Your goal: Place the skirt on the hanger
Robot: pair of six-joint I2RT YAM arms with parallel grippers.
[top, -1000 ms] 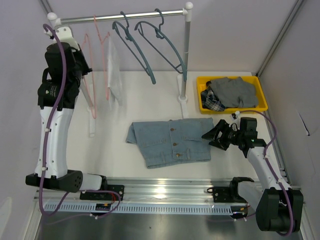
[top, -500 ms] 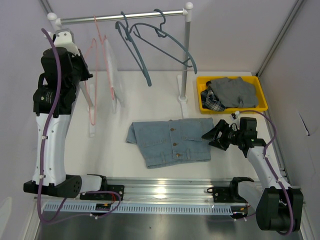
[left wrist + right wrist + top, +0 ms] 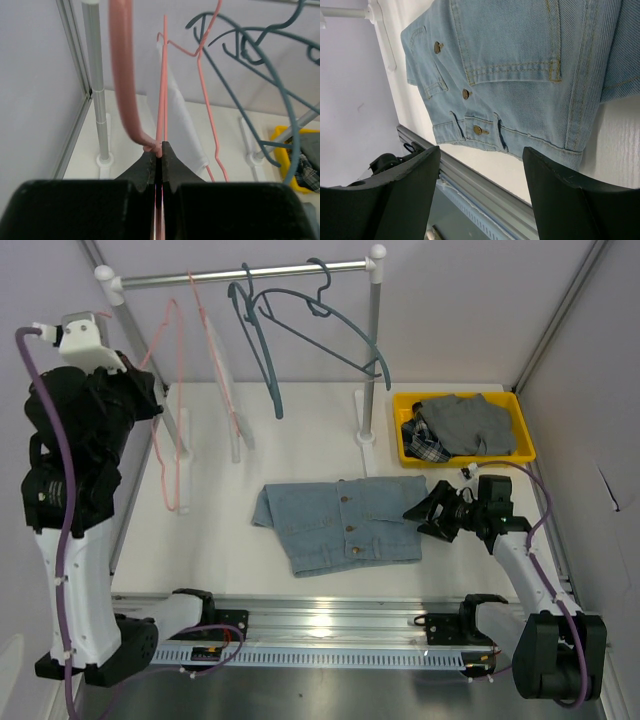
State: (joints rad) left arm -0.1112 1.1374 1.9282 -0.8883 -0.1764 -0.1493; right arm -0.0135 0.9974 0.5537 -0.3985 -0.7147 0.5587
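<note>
Left wrist shows my left end effector (image 3: pixel 157 151) clenched on the pink hanger (image 3: pixel 122 75); right end effector (image 3: pixel 480 165) spread wide, skirt (image 3: pixel 520 50) just ahead.

The pink hanger (image 3: pixel 122 75) blurs and runs off the top edge of the left wrist view, its lower wire lost behind the left gripper (image 3: pixel 159 156). The denim skirt (image 3: pixel 520 60) is cropped top and right in the right wrist view. In the yellow bin (image 3: pixel 470 460), far right, a grey garment (image 3: pixel 468 422) half-buries a plaid garment (image 3: pixel 424 447).
</note>
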